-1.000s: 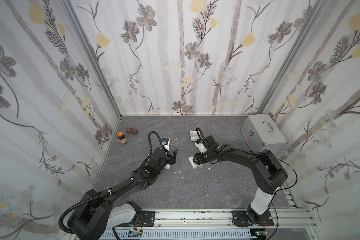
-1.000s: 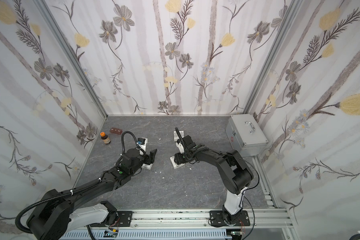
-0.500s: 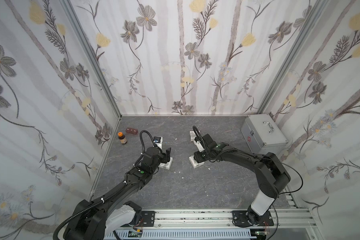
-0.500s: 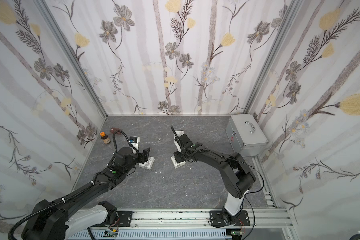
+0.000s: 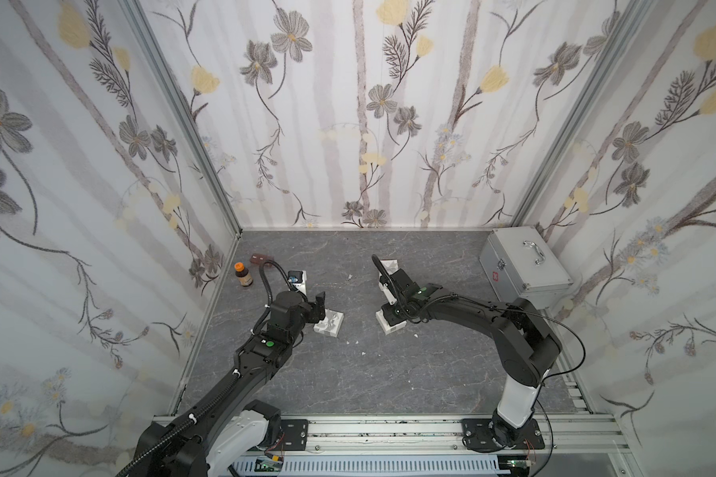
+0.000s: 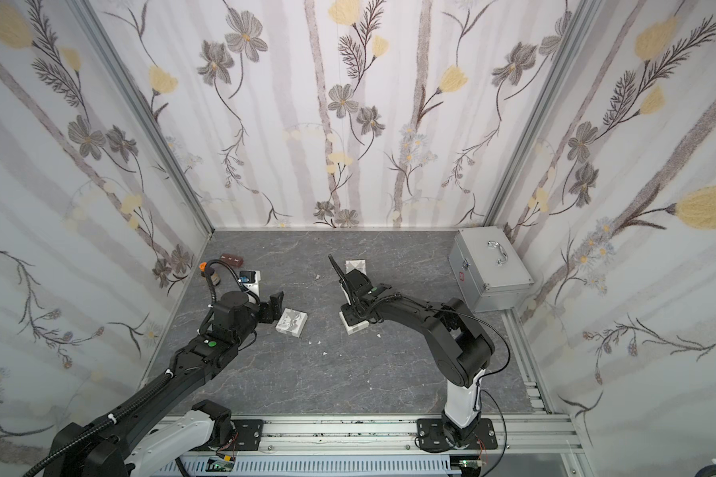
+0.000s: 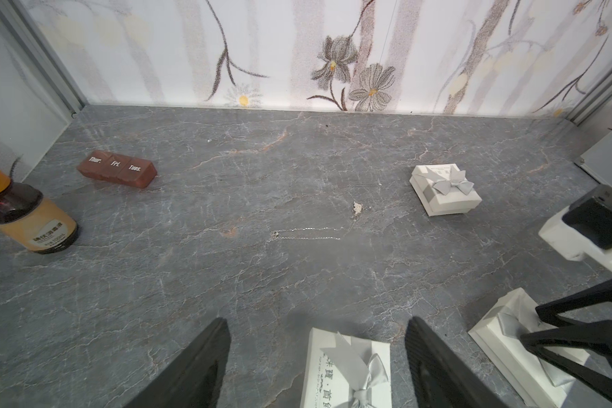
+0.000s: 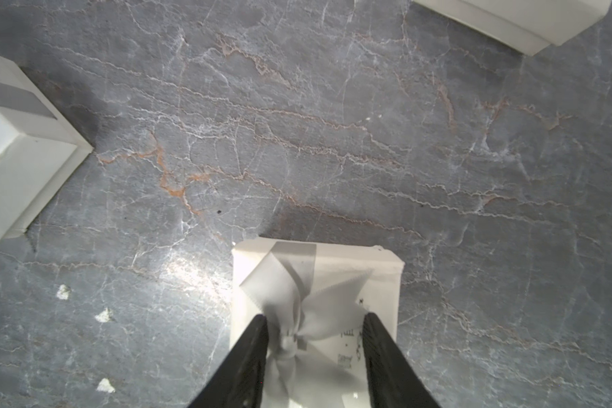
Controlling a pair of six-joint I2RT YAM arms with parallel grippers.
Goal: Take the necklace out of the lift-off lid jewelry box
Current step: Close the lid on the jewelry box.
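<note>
Necklace is nowhere in sight inside a box. Judged from the task, it is the thin chain out on the worktop, ahead of the left end effector. The right end effector stands part-way released. Its 2 fingers [image 8: 248, 353] straddle the grey bow [image 8: 297, 300] on the lid [image 8: 378, 272] of a white jewelry box [image 5: 391, 327], and neither visibly pinches the ribbon. The lid is wider than the gap between the fingers. The lift therefore probably turns on either nipping the bow knot or spreading to the lid's 2 side walls, then rising straight up.

The left end effector [image 7: 317, 319] is released wide. A second box [image 7: 343, 356] lies just ahead between its fingers, with no contact showing. It is well apart from the first box, so the right arm is the nearer one. A third box [image 7: 446, 190] sits closed further off. Out on the worktop [image 7: 191, 282], a thin glinting line [image 7: 308, 235] is that chain.
</note>
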